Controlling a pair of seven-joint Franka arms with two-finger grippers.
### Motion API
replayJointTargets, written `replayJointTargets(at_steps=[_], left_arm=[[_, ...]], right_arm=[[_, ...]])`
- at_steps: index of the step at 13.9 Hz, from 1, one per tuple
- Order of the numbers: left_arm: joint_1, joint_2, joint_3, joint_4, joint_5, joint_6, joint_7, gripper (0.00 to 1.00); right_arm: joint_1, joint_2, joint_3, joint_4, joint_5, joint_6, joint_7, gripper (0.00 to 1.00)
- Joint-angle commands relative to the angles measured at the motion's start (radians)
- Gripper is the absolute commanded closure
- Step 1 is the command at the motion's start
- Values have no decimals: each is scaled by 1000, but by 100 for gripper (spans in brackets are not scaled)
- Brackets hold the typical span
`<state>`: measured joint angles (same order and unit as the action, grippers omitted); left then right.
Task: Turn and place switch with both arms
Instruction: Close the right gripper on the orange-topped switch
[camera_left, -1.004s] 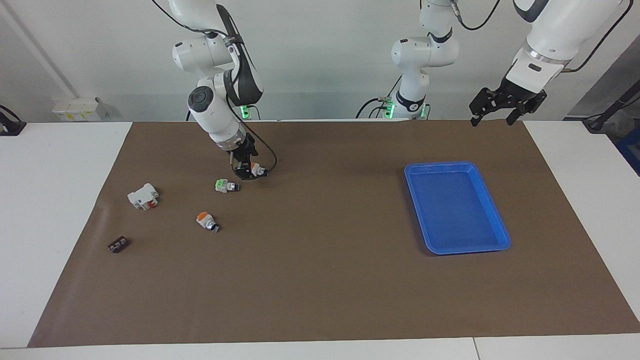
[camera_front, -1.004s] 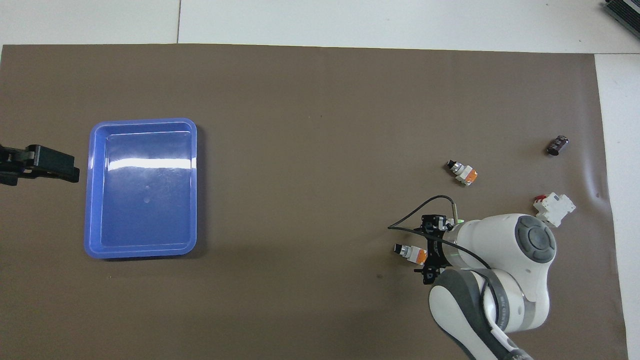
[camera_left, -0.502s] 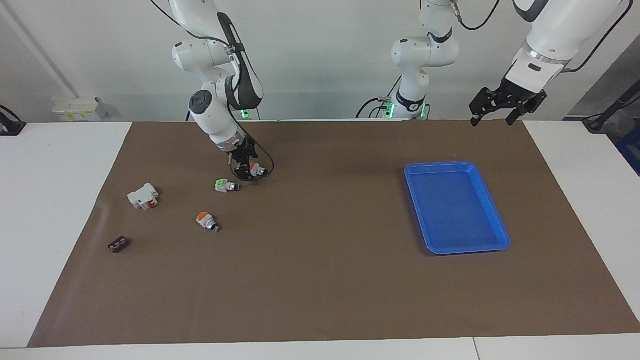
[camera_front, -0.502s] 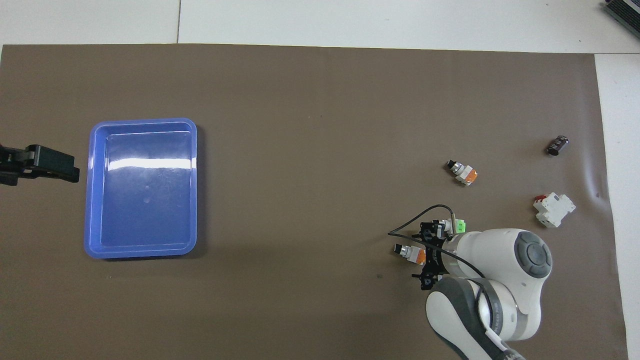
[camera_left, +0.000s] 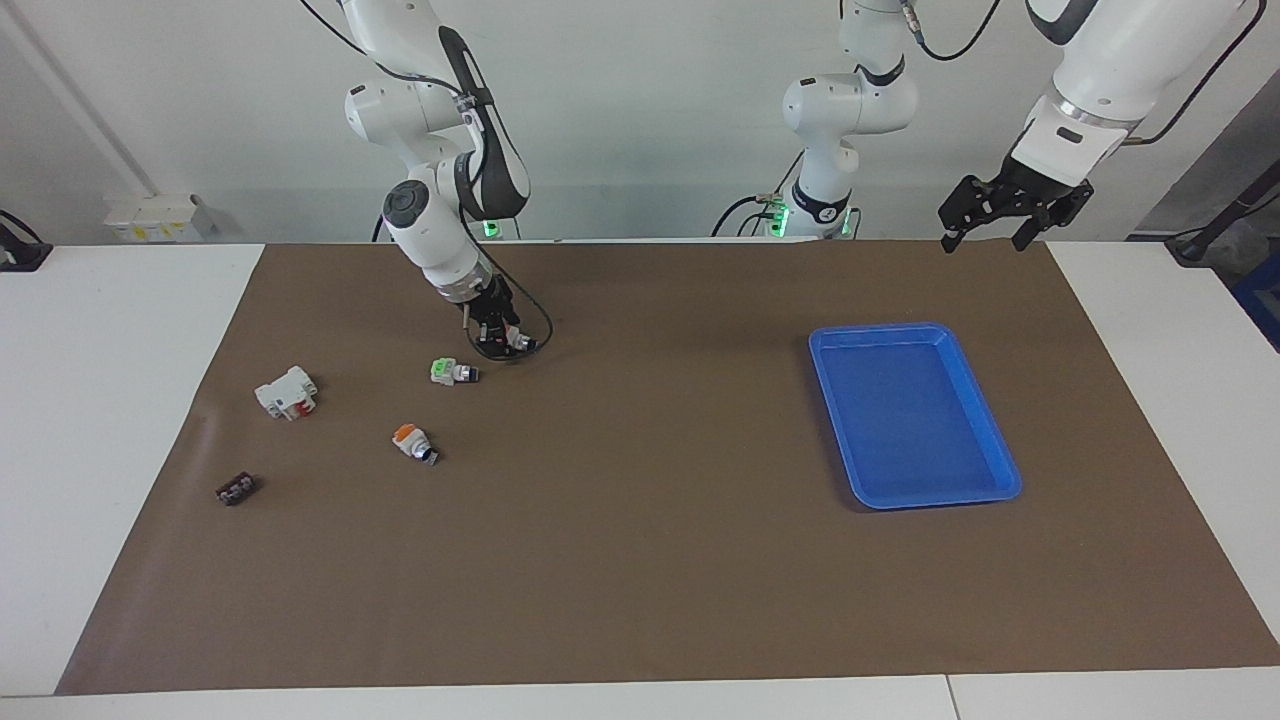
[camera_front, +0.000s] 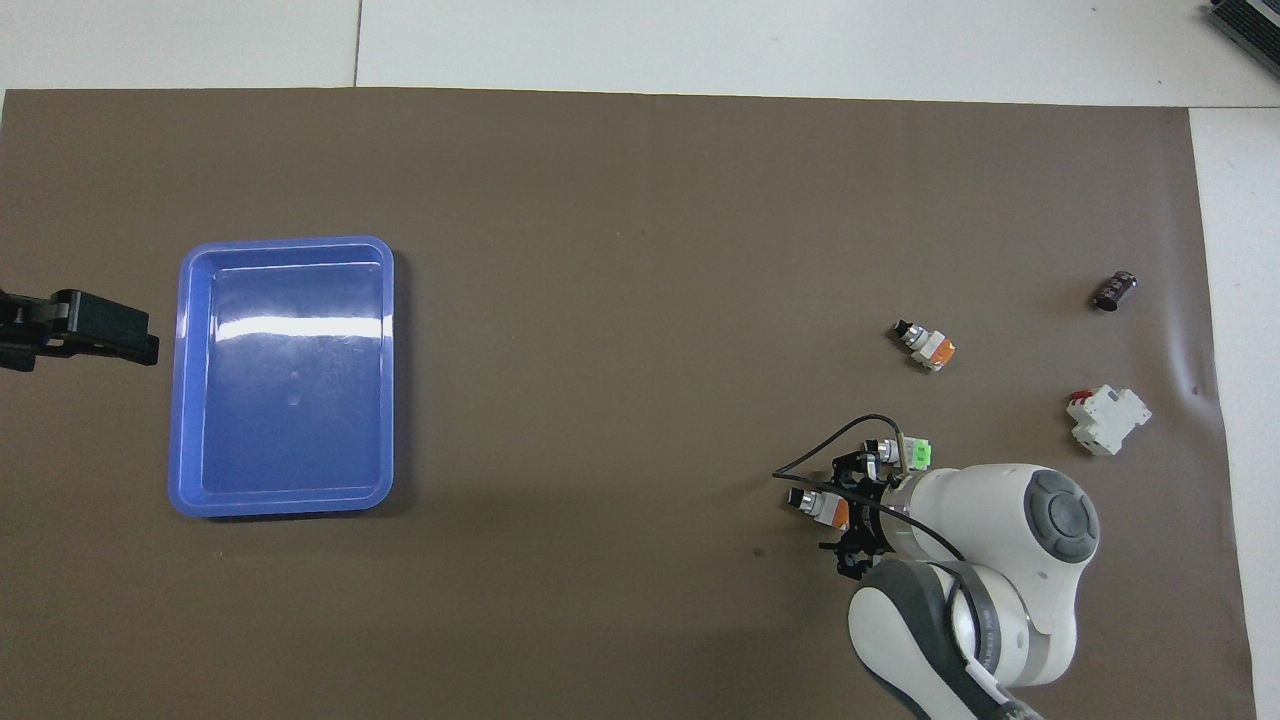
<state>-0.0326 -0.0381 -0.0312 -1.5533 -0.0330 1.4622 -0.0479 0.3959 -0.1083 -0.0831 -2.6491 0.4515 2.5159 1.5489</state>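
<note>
Right gripper (camera_left: 503, 338) low at orange-capped switch (camera_front: 825, 506) on mat (camera_left: 650, 560), fingers around it, grip unclear. Left gripper (camera_left: 1000, 222) spread wide, empty, waiting near blue tray (camera_left: 985, 420).

One high camera is facing the robots across the table; another is looking steeply down, both showing the brown paper mat (camera_left: 640, 560) (camera_front: 600, 150).

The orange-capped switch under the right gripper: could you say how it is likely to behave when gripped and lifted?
The switch looks hard and stiff, so it should not flex. Its cylindrical end may let it roll if nudged. Being small beside the right gripper, it probably weighs little, but could twist in a loose pinch.
</note>
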Motion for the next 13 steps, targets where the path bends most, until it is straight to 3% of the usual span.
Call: replayJointTargets(at_steps=[1, 9, 11, 13], left_arm=[[0, -20, 4, -25, -5, 1, -9, 0], [0, -20, 4, -25, -5, 1, -9, 0], [0, -20, 4, -25, -5, 1, -9, 0], [0, -20, 4, -25, -5, 1, -9, 0]], right_arm=[[-11, -7, 2, -26, 29, 21, -44, 26], [-45, -13, 0, -40, 30, 23, -82, 23], [-45, -13, 2, -40, 30, 23, -81, 30], [-36, -13, 2, -38, 42, 24, -75, 31]])
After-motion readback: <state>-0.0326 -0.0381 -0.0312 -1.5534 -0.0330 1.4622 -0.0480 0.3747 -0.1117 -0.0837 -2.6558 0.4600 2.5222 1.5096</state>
